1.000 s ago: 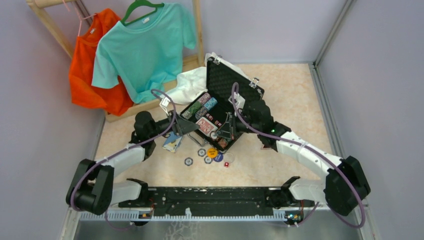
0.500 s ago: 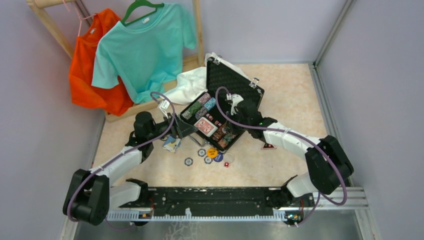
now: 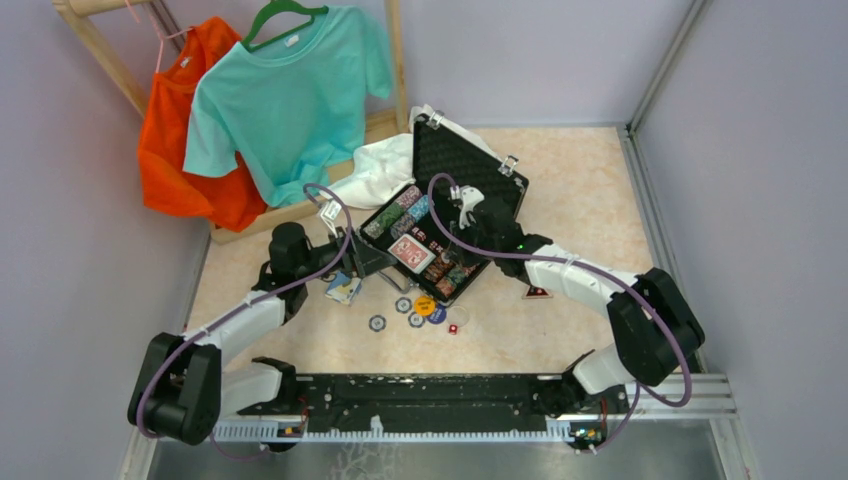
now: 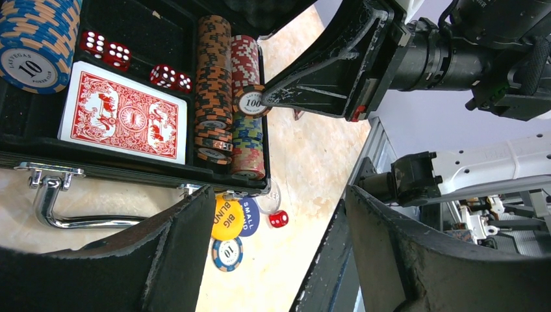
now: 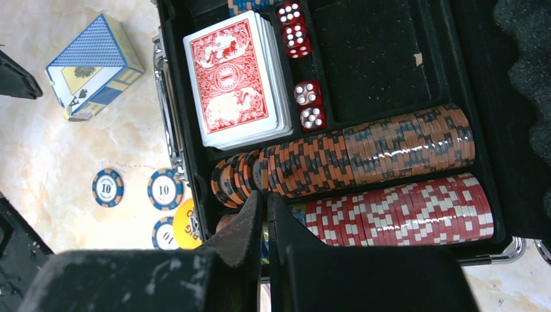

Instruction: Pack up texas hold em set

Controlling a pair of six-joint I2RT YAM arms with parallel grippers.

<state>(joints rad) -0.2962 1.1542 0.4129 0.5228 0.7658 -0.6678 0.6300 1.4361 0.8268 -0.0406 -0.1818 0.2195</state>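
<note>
The open black silver-cornered case [image 3: 466,166] mid-table holds chip rows [image 5: 390,149] and red-backed cards [image 5: 237,81], while blue card box [image 5: 94,65], loose round chips [image 5: 166,190] and a red die [image 3: 453,328] wait outside; left gripper [image 4: 276,195] gapes empty, right gripper [image 5: 265,201] pinched on an orange-and-black chip.

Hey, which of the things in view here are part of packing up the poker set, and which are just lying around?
Job: case, stacked chips, red deck, dice, blue deck, loose chips, buttons, loose die.
Lying about: teal shirt, orange shirt, white cloth, rack.
</note>
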